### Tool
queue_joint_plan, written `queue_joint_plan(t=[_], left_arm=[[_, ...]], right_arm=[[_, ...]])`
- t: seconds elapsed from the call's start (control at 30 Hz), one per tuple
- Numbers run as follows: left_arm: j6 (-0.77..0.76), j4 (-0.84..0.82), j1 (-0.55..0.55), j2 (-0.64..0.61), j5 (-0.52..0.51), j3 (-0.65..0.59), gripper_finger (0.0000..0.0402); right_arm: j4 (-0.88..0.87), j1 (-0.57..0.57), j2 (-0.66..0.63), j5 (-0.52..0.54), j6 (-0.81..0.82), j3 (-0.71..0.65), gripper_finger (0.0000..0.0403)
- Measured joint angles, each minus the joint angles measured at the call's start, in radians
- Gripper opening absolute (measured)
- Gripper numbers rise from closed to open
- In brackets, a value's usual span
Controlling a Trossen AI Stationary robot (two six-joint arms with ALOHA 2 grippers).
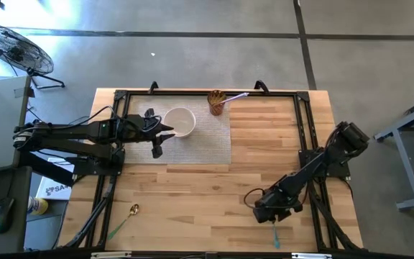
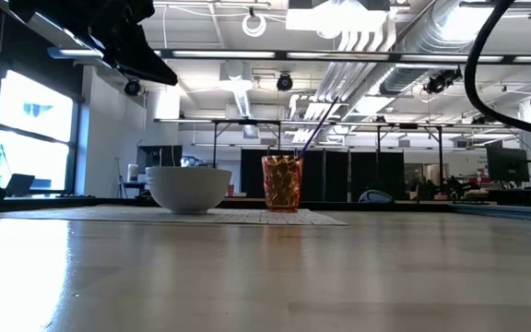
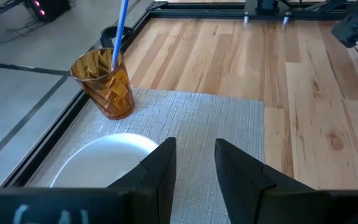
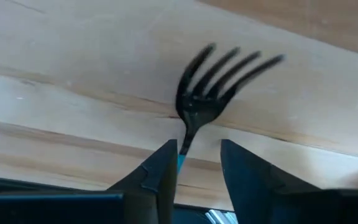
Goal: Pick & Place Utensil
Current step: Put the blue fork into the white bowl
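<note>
A fork with dark tines [image 4: 213,87] and a teal handle [image 1: 275,234] lies on the wood near the table's near right edge. My right gripper [image 4: 197,165] hangs over it, open, pointing down, with one finger on each side of the fork's neck. An amber cup [image 1: 216,101] stands at the far edge of a grey placemat [image 1: 207,140] and has a blue-handled utensil [image 3: 120,28] standing in it. A white bowl [image 1: 180,121] sits on the mat beside the cup. My left gripper [image 3: 191,168] is open and raised above the mat, next to the bowl. My right gripper's fingers come from above and stand astride the fork's neck [image 4: 183,152], where teal handle meets dark head. The neck runs right beside one finger [image 4: 166,168]; I cannot tell whether it touches. The fork lies flat on the table.
A gold spoon with a green handle [image 1: 129,214] lies near the table's near left corner. Black frame rails [image 1: 304,122] run along the far, left and right sides. Bare wood lies between the mat and the near edge.
</note>
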Motion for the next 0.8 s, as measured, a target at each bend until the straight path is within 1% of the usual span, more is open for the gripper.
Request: queue_joint_plan(t=[0.27, 0.47, 0.63, 0.8], left_arm=[[0.0, -0.003, 0.0, 0.0, 0.0, 0.0, 0.0108], [0.0, -0.003, 0.0, 0.0, 0.0, 0.0, 0.0108], [0.0, -0.003, 0.0, 0.0, 0.0, 0.0, 0.0108], [0.0, -0.003, 0.0, 0.0, 0.0, 0.0, 0.0108]], right_arm=[[0.018, -0.015, 0.005, 0.006, -0.006, 0.0, 0.0086], [-0.005, -0.018, 0.005, 0.024, -0.011, 0.0, 0.0047], [-0.057, -0.035, 0.004, 0.068, -0.083, 0.001, 0.0015], [-0.069, -0.074, 0.001, 0.097, -0.173, 0.003, 0.0007]])
